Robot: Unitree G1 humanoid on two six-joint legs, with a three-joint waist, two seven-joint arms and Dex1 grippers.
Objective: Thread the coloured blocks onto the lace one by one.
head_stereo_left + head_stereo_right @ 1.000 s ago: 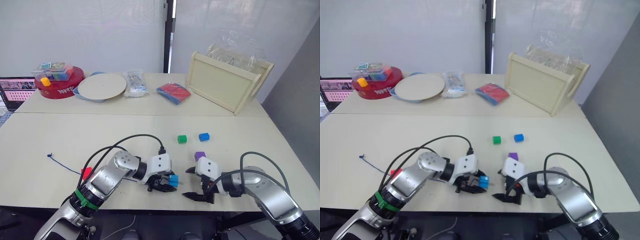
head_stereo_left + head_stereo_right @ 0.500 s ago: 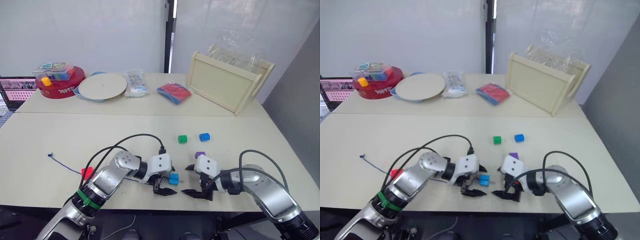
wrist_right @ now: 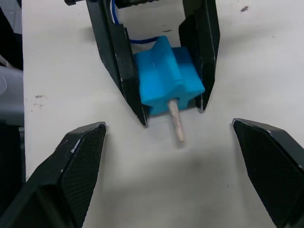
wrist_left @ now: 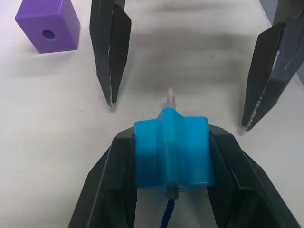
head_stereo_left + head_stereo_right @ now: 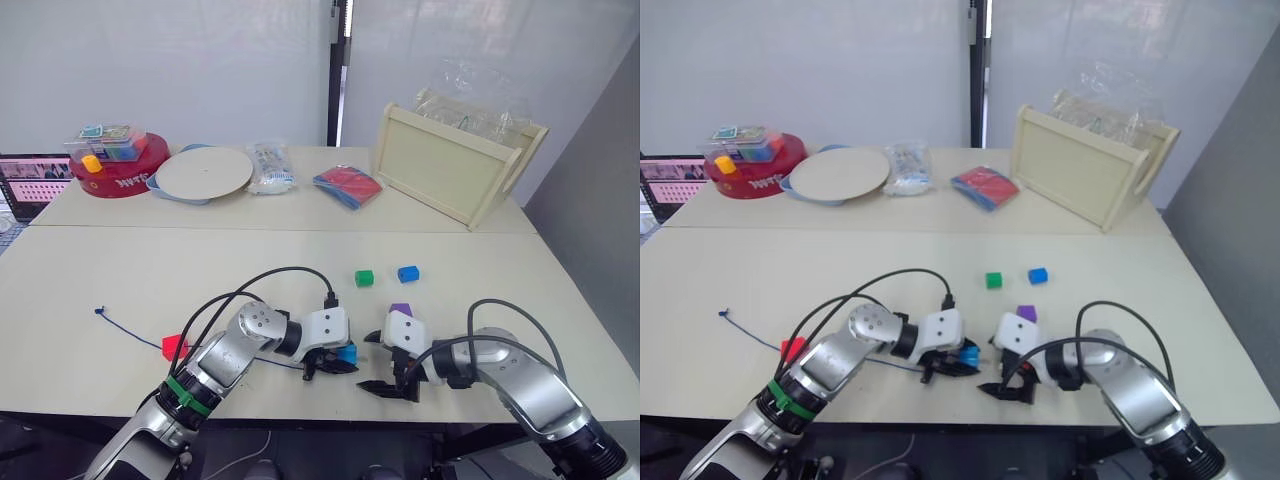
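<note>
My left gripper [image 5: 336, 361] is shut on the cyan block [image 4: 172, 153], near the table's front edge. The lace's stiff pale tip [image 3: 175, 122] pokes out of the block's hole toward my right gripper [image 5: 372, 362]. That gripper is open, with one finger on each side of the tip and touching nothing. The dark-blue lace [image 5: 130, 328] trails left to its knot. The purple block [image 5: 400, 310] lies just behind the right gripper. The green block [image 5: 364, 278] and blue block [image 5: 407, 273] sit farther back. The red block [image 5: 174, 347] lies left of the left arm.
At the back of the table stand a red round tub [image 5: 118, 172], a round plate [image 5: 204, 173], a clear packet [image 5: 269, 167], a red-and-blue packet [image 5: 347, 186] and a wooden tray [image 5: 452, 165]. The table's front edge [image 5: 300, 410] is close to both grippers.
The left gripper has moved a little to the right for a deeper grip on the cyan block and the right gripper has shifted left, so the gap between them has narrowed.
</note>
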